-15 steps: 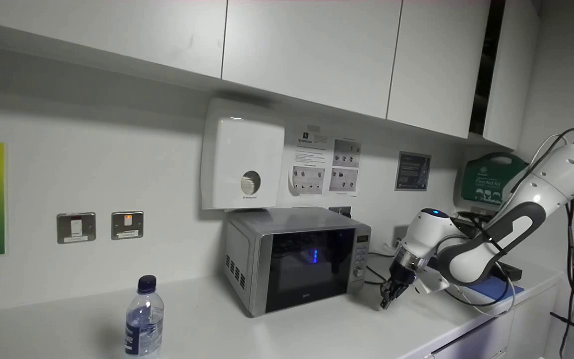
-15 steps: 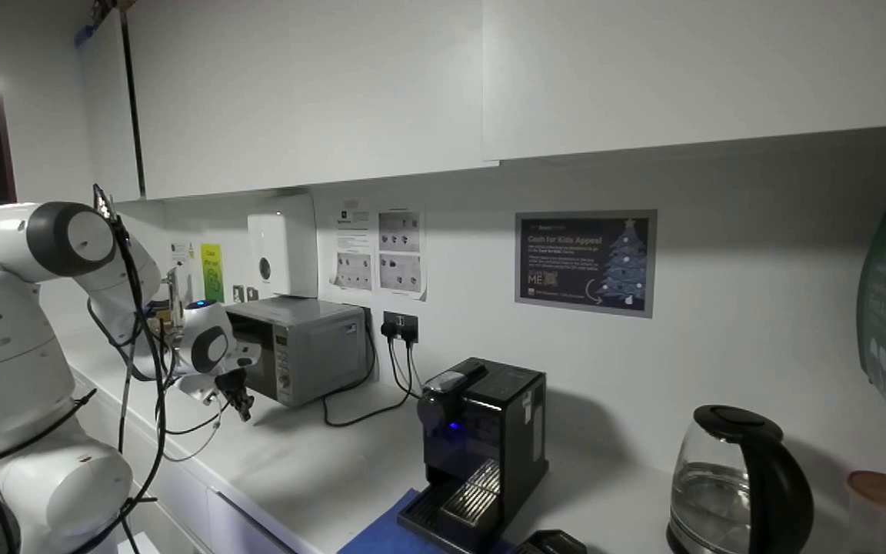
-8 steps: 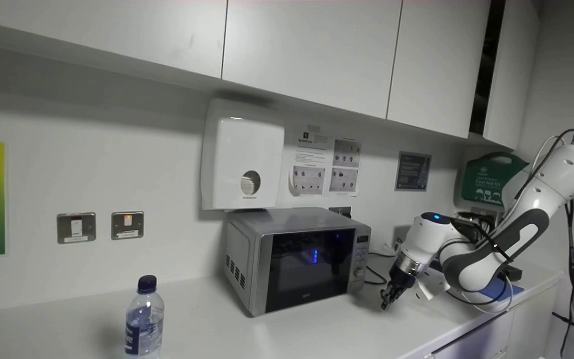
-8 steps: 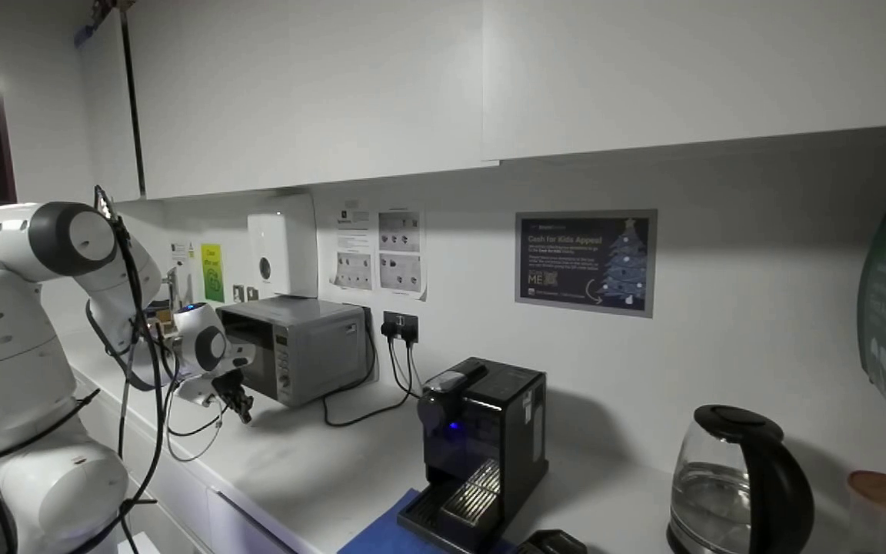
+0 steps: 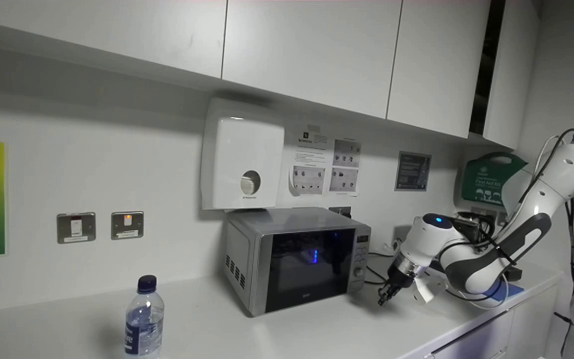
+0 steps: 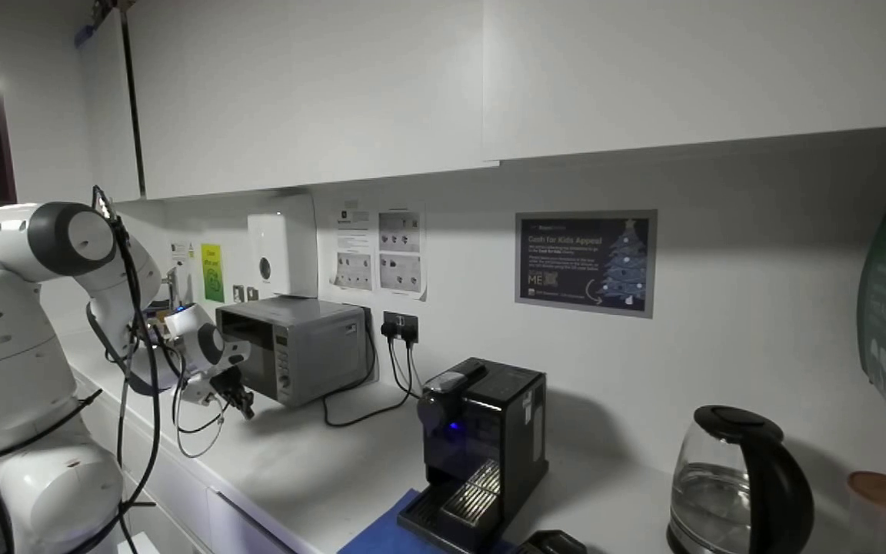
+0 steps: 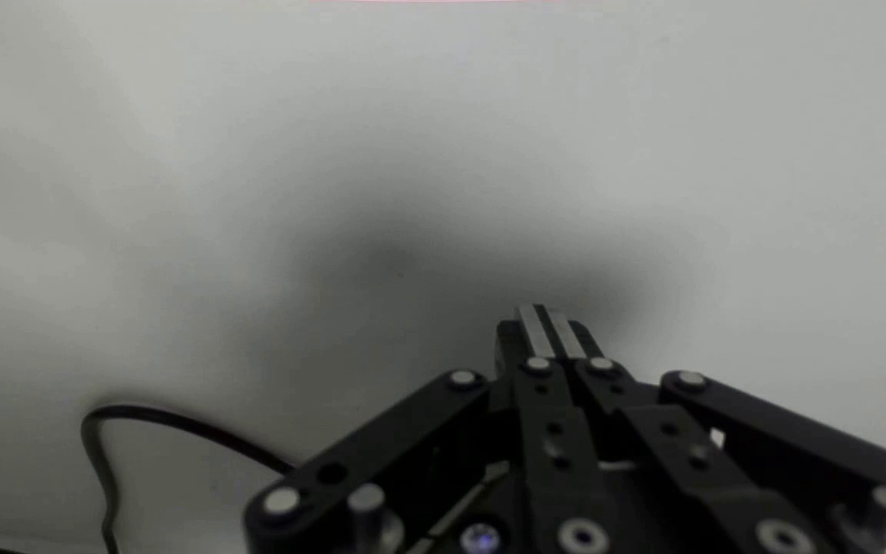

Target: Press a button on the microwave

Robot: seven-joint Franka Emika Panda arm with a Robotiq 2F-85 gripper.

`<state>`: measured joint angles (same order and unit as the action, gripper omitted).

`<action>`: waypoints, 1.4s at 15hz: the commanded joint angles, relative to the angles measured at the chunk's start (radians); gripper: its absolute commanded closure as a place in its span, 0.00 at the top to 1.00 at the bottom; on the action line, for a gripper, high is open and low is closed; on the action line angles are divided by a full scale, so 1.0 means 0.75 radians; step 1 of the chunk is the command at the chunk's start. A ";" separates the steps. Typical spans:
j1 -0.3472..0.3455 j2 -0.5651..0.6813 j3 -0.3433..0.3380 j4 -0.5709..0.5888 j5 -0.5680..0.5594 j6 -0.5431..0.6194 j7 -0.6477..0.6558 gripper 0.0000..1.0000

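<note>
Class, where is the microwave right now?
In an exterior view, the microwave stands on the counter, below the white wall box and left of the gripper.

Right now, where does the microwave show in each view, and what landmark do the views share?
In an exterior view: microwave, lower half, slightly right of centre.
In an exterior view: microwave, left of centre and a little below it.
Wrist view: not in it.
Shared landmark: the tool, also in both exterior views.
</note>
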<state>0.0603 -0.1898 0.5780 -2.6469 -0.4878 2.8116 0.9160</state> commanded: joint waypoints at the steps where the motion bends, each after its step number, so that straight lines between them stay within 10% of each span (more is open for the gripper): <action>1: -0.080 0.009 0.043 0.033 -0.160 0.025 0.126 0.00; 21: -0.127 0.252 0.041 0.213 -0.794 -0.015 0.558 0.00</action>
<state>-0.0272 -0.0357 0.6088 -2.5248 -1.0147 2.8121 1.2924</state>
